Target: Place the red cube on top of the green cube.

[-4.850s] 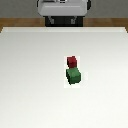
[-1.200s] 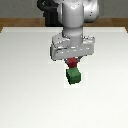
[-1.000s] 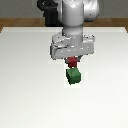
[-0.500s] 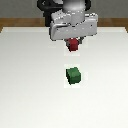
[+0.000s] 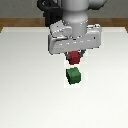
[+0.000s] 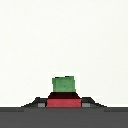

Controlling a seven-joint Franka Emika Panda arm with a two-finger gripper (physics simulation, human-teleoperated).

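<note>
Pincer (image 5: 74,56) is clamped on the red cube (image 5: 74,58) in the exterior view, holding it off the white table (image 5: 25,90). We see the green cube (image 5: 73,75) sitting on the table just below and a bit toward the camera from the held cube, clearly apart from it, with a gap between the two. We judge the red cube is not yet squarely over the green one.

Wrist view: red cube (image 6: 63,101) sits between the dark fingers (image 6: 36,103), both pressed against its sides. Green cube (image 6: 64,84) shows just past the red one, roughly centred on it across the grip axis, upright on the table (image 6: 60,35).

Status as we read it: grasp done, lift done, carry nearly done. Left to do: line up fully over the green cube, lower until the faces touch, release, back off. Main risk we see is an offset drop tipping the smaller cube off the edge.
</note>
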